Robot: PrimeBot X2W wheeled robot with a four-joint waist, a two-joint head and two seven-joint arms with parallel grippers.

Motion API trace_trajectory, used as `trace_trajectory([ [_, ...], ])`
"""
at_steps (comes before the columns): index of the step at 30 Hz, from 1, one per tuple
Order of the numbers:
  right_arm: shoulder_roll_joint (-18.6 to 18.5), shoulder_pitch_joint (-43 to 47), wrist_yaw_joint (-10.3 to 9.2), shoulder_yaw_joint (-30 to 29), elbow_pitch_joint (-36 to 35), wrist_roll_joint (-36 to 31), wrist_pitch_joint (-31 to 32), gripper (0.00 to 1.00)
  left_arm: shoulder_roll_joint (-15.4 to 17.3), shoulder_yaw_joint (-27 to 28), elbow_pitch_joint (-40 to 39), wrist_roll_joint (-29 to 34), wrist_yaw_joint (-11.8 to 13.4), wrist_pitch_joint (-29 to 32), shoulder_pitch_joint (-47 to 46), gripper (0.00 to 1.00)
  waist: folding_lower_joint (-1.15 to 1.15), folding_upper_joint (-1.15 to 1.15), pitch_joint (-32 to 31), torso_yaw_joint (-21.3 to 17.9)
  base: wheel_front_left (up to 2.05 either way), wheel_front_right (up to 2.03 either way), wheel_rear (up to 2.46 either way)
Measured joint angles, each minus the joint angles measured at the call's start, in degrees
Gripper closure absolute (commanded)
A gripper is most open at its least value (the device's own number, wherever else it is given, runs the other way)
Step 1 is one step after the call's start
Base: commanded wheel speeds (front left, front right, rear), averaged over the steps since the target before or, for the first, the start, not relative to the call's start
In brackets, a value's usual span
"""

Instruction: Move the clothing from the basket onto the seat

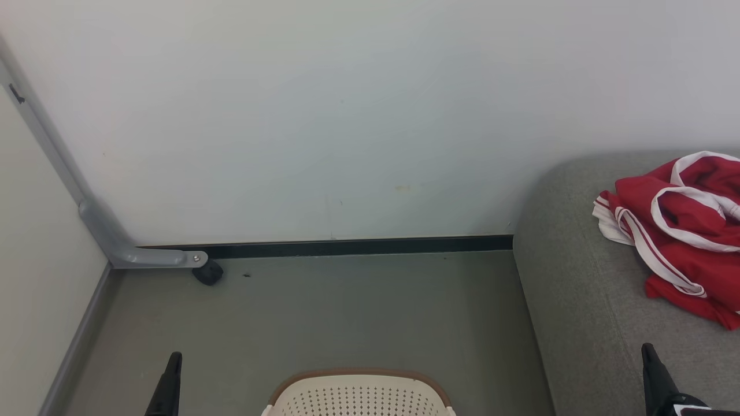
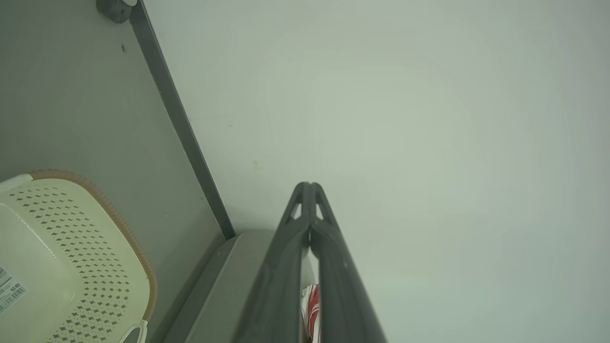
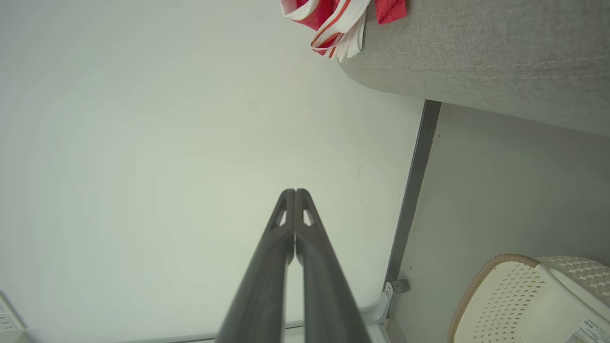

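The red clothing (image 1: 682,231) with white stripe trim lies bunched on the grey-green seat (image 1: 578,300) at the right; an edge of this clothing (image 3: 340,19) also hangs over the seat (image 3: 476,52) in the right wrist view. The cream basket (image 1: 358,396) with a brown rim stands on the floor at the bottom centre, and what shows of the basket's inside (image 2: 43,267) holds no fabric. My left gripper (image 1: 171,361) points up at the lower left, fingertips together. My right gripper (image 1: 648,353) rises at the lower right over the seat's front, shut on nothing.
A white wall fills the back with a dark baseboard (image 1: 358,247) along the grey floor (image 1: 347,312). A grey metal leg with a black caster (image 1: 207,271) stands at the left corner beside a pale panel.
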Motion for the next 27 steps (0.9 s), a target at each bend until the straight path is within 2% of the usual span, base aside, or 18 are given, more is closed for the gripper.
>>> trace_trajectory([
  [6,0.6,-0.1,0.34,-0.7,0.3,2.0,0.6,1.00,-0.1,0.8,0.4,-2.8,-0.1,0.4,-0.4,1.00,0.00,0.00,0.1,-0.1,0.00,0.00,0.00],
  [27,0.6,-0.1,0.35,-0.7,0.3,2.0,0.6,1.00,-0.2,0.8,0.5,-2.8,-0.5,0.4,-0.9,1.00,0.00,0.00,0.1,-0.1,0.00,0.00,0.00],
])
